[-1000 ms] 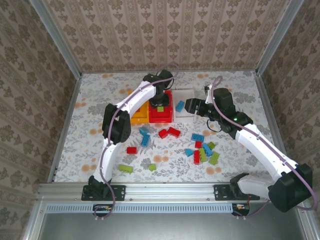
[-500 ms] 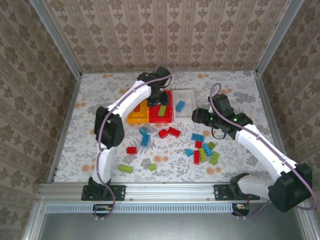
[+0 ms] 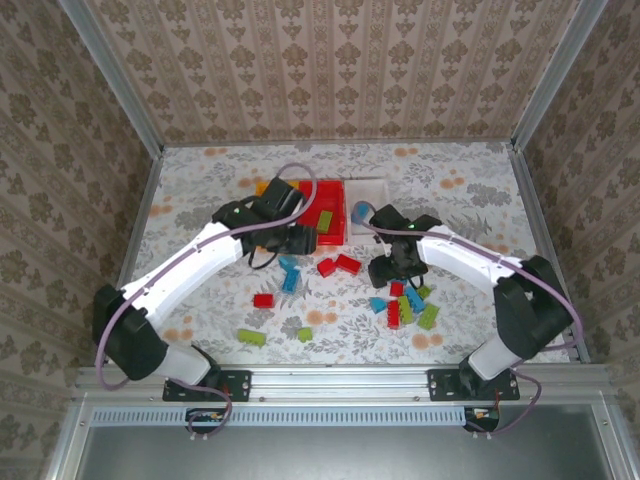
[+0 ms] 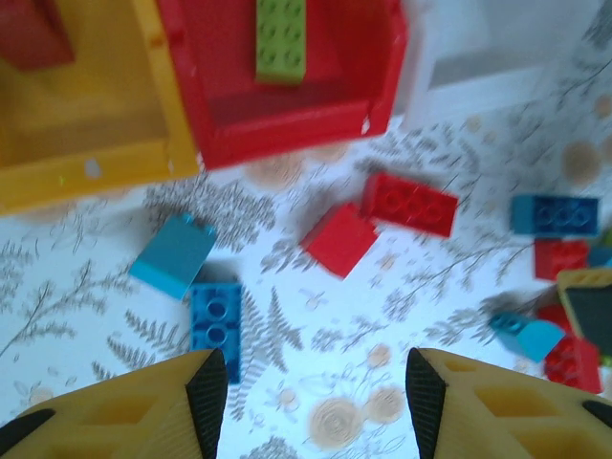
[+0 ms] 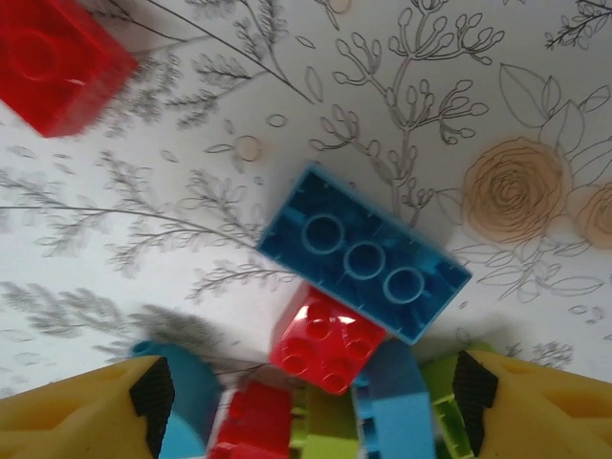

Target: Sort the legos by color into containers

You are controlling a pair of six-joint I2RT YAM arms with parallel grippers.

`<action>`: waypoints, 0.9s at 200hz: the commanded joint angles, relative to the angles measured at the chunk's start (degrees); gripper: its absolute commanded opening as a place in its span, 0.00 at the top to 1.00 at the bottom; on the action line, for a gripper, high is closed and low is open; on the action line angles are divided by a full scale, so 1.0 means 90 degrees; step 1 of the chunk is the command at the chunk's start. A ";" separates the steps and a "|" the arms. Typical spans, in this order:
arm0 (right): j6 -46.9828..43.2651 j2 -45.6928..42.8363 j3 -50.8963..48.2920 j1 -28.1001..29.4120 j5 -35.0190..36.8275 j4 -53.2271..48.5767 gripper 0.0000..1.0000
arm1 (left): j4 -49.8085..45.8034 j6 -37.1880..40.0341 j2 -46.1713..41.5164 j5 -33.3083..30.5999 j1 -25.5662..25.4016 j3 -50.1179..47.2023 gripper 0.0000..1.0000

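My right claw [image 5: 314, 392] stood wide open over a blue brick [image 5: 363, 263], centre frame, touching a small red brick [image 5: 325, 349] below it. Judged light, rigid, slick; best pinched across its long flat sides. My left claw [image 4: 317, 392] was likewise open and empty; red bin [image 4: 287, 129] at upper centre.

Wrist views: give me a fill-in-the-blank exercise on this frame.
The brick in the red bin is lime ____.
The left gripper stands ____, gripping nothing.
Beside the red bin, opposite the yellow-orange bin, the third bin is ____.
Under the right gripper, the large brick touching the small red brick is ____.
Missing words: green; open; white; blue.
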 commanded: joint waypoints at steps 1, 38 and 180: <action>-0.0576 0.0391 0.0347 0.0005 0.0899 -0.0400 0.10 | 0.0271 0.0077 -0.0410 0.0104 0.0018 -0.0330 0.45; -0.0906 0.1037 0.0530 -0.0038 0.1049 -0.0237 0.10 | 0.0282 -0.0001 -0.0588 0.0138 0.0011 -0.0429 0.45; -0.0135 0.1531 0.0556 -0.1678 -0.0251 0.0376 0.64 | 0.0754 -0.0123 -0.0481 0.0519 -0.0115 0.0004 0.45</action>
